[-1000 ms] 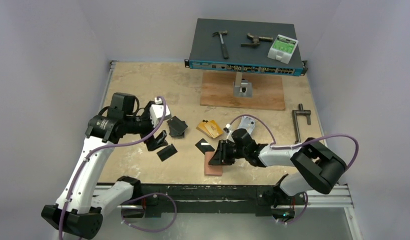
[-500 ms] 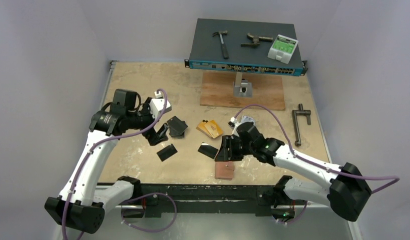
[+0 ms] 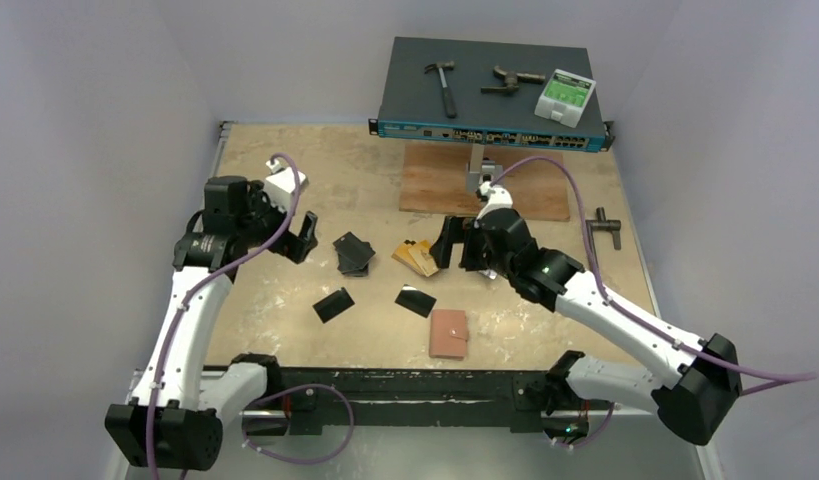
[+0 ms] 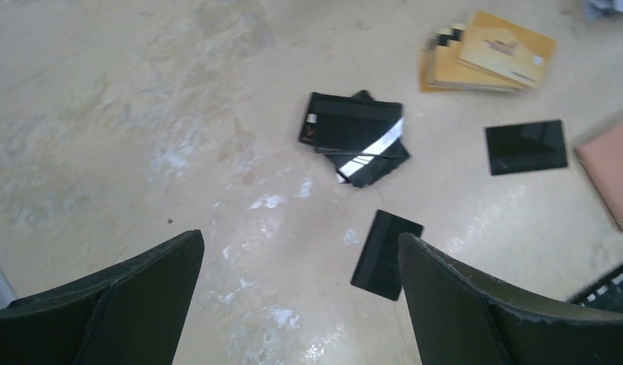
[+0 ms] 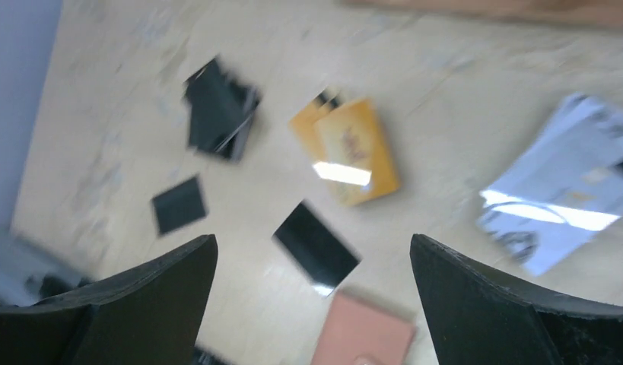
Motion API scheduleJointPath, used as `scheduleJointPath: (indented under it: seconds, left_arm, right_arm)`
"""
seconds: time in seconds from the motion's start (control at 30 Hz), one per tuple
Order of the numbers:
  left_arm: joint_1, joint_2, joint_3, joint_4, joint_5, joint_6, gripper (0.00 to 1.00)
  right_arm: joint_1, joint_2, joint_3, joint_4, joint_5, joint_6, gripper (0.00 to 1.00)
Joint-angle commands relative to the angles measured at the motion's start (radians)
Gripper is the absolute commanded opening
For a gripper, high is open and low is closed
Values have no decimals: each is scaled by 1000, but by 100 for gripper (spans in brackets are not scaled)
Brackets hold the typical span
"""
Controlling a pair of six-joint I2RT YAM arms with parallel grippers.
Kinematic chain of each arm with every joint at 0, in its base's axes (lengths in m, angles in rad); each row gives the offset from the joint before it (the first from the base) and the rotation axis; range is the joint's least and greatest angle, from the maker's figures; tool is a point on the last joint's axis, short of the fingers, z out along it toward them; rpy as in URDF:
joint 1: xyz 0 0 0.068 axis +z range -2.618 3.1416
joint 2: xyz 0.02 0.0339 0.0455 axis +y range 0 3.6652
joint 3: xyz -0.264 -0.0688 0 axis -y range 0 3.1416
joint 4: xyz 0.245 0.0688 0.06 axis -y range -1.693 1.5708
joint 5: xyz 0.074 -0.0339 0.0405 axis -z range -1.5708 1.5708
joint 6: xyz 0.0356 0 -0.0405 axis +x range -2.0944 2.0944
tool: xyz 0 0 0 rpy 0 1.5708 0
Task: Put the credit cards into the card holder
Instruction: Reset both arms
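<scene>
Claws both wide apart, nothing held: left claw [image 3: 305, 237], right claw [image 3: 455, 245]. Card holder [image 3: 449, 333] sits 5 o'clock of the orange cards [image 3: 418, 257].

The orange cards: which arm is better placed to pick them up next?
Probably right. The right tool is open and hangs just beside the orange cards; the left tool, also open, is farther off, past the black stack.

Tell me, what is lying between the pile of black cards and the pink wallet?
A single black card lies flat between the black stack and the pink card holder, touching neither. The top view shows it best.
</scene>
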Motion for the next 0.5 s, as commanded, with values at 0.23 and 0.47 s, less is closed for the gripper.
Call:
scheduleJointPath:
  seconds: [0.23,0.47]
  left_arm:
    - [262,176,-136,456,-97,-229,100]
    - [276,218,-391,901,-102,-283,100]
  right_arm:
    - [-402,116,-123,356,595,-183,99]
    - [-501,141,-339,815,646,-355,99]
